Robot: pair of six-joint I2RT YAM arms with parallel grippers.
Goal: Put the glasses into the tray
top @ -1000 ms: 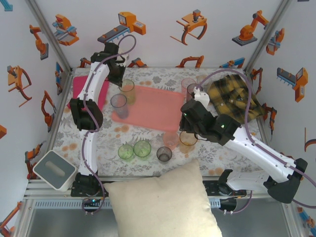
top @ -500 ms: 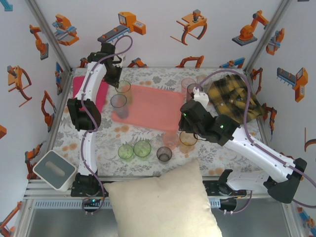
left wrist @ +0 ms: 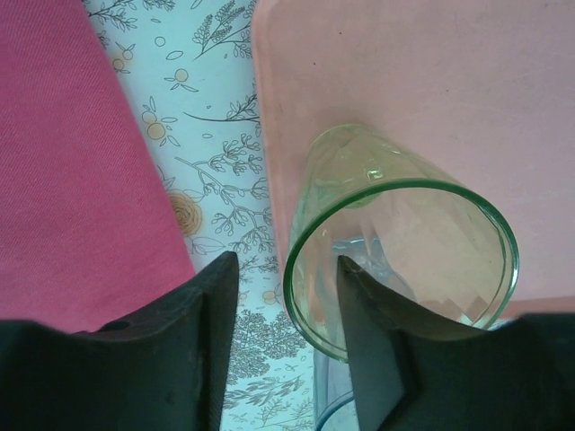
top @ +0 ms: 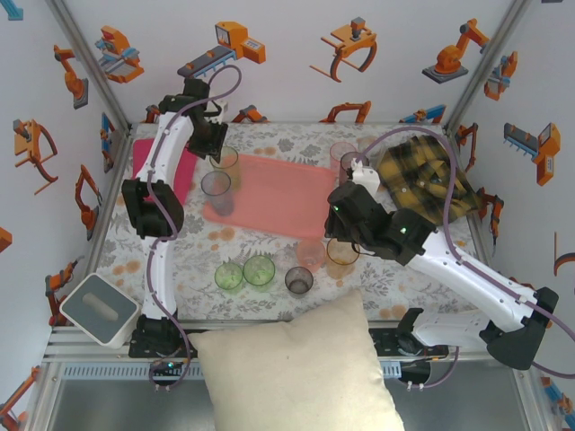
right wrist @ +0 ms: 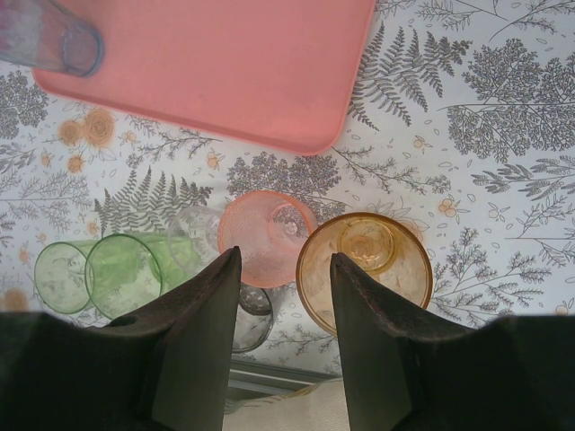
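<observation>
- Left gripper [left wrist: 287, 262] hangs with its fingers spread, gripping nothing; flowered tablecloth [left wrist: 216, 135] shows in the gap.
- Green tumbler [left wrist: 404, 224] stands upright on the tray's corner [left wrist: 431, 81], its rim against that gripper's right finger [left wrist: 373, 341]; whether they touch, I cannot tell.
- Magenta cloth [left wrist: 63, 162] lies beyond the left finger.
- Right gripper [right wrist: 286, 259] hovers with its fingers apart and empty.
- Just ahead of the fingertips, a pink tumbler [right wrist: 267, 238] and an orange tumbler [right wrist: 364, 269] stand side by side on the cloth, off the tray.
- Two green tumblers [right wrist: 90, 274] stand to its left.
- Farther ahead, a smoky tumbler [right wrist: 54, 40] stands on the tray.
</observation>
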